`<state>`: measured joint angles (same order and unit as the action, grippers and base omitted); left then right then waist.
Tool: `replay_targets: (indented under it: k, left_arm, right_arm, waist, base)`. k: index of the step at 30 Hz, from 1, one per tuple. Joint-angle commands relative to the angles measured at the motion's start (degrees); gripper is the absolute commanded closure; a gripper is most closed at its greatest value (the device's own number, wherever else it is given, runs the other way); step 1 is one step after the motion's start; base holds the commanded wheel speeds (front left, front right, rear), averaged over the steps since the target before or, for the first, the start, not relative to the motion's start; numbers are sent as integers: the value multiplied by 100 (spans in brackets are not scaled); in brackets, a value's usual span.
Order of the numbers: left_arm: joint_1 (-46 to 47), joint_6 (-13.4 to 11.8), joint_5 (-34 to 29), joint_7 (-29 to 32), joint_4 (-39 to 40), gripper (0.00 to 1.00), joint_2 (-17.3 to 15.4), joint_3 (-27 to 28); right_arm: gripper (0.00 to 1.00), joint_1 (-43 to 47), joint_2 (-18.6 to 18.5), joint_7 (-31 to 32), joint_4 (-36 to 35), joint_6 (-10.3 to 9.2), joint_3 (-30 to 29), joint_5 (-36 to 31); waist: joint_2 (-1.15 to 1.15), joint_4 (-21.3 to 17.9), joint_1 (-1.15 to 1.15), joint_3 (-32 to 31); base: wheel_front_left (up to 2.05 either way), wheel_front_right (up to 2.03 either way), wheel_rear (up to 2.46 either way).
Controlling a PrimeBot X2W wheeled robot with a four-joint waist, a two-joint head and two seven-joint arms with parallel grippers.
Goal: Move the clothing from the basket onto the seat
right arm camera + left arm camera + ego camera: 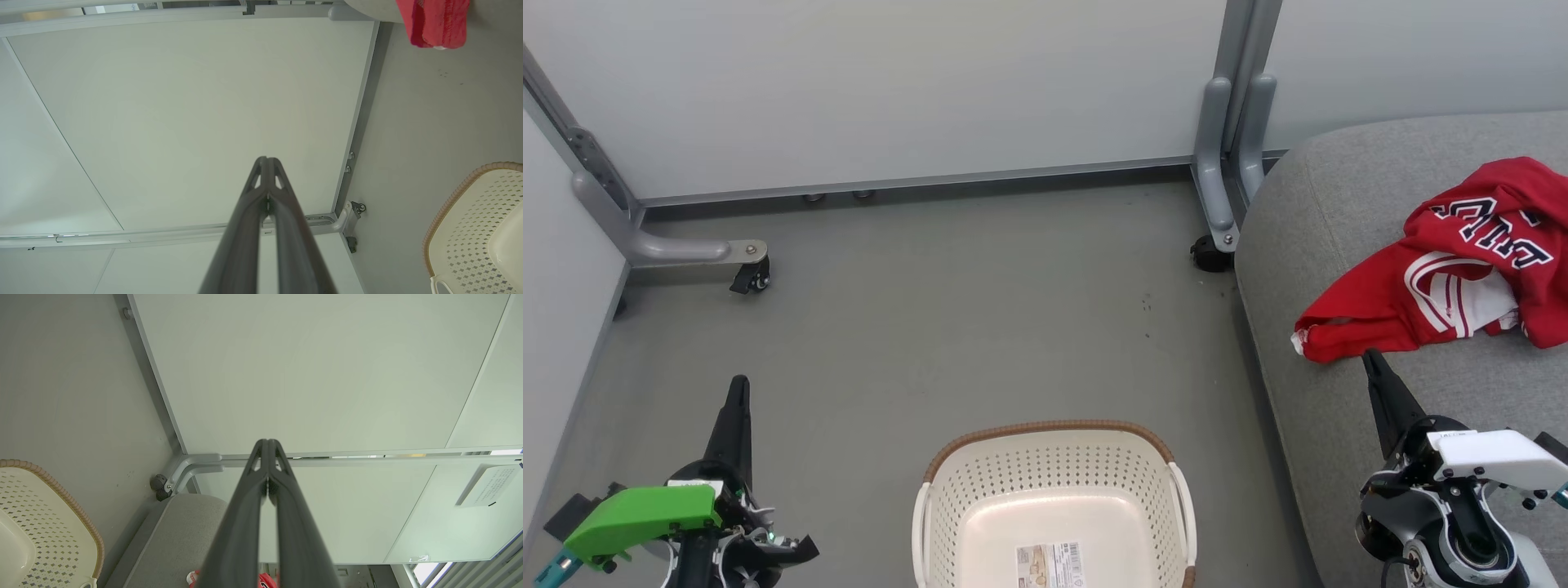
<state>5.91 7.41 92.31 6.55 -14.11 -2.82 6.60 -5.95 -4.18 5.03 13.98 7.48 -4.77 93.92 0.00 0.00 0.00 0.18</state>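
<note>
Your left claw (739, 384) and right claw (1372, 359) flank the basket (1045, 426), both pinched tight together; clothing (1380, 302) lies on the seat (1339, 204), basket's right.

Bright, even light; sharp pics

The basket (1045, 426) – its near part – and the clothing (1380, 310) run off-frame.

The floor (980, 343) is plain grey, with a few small dark specks (1147, 309) on it. Pale partition panels (890, 82) stand behind it in grey metal frames. The left frame foot (678, 248) and the right frame foot (1214, 163) each end at a black caster. A white notice (488, 486) is fixed on one panel.
</note>
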Motion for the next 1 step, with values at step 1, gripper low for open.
replay_targets:
  k: [1]
  left_arm:
    - [67, 27, 17, 19, 10, 100, -2, 13]
  right_arm:
    - [100, -36, 11, 26, 13, 2, -15, -21]
  waist:
    - [0, 0, 0, 0]
  base:
    - [0, 0, 0]
